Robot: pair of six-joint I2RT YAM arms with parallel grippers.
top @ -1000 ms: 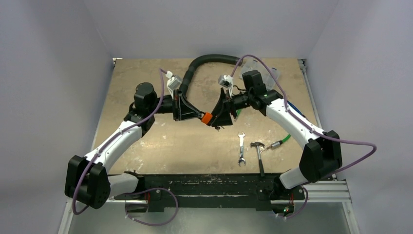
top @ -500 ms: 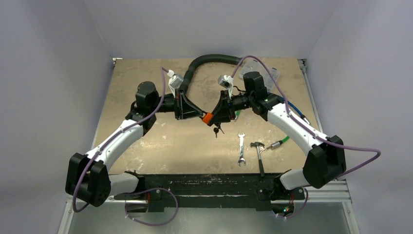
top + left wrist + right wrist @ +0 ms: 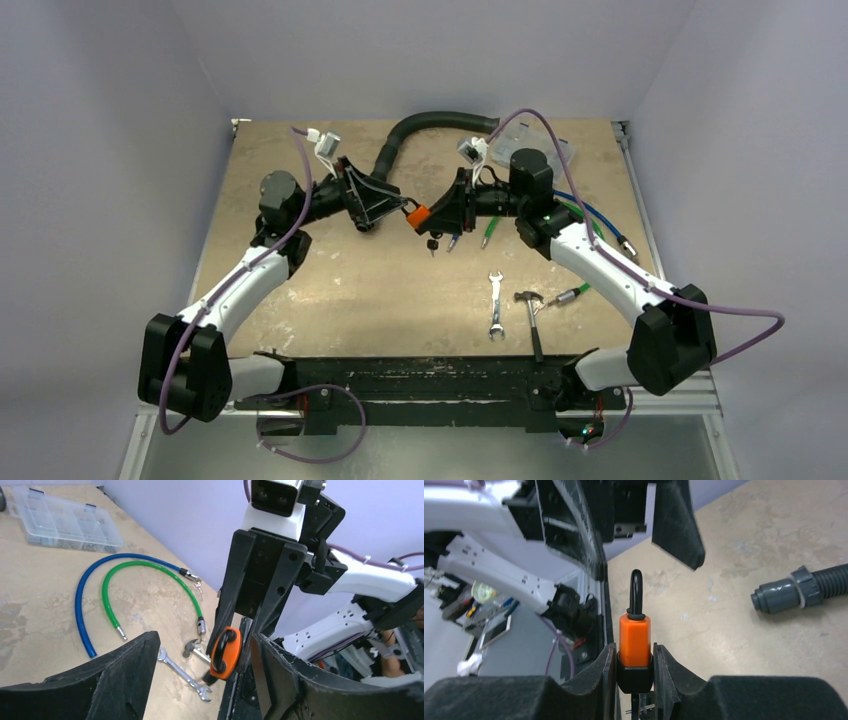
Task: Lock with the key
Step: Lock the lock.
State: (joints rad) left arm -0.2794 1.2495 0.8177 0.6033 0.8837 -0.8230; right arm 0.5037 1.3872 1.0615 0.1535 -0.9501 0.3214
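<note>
Gripping: right jaws clamp orange padlock | left jaws parted, facing it, not touching

The padlock has a smooth orange plastic body and glossy black shackle; the tabletop is matt, scuffed board; the wrench bright metal.

The key is too small in the top view for its seat in the padlock to be told. In the right wrist view, the padlock's lower body is hidden between the fingers of the right gripper. The hose is cut off by the right edge.
</note>
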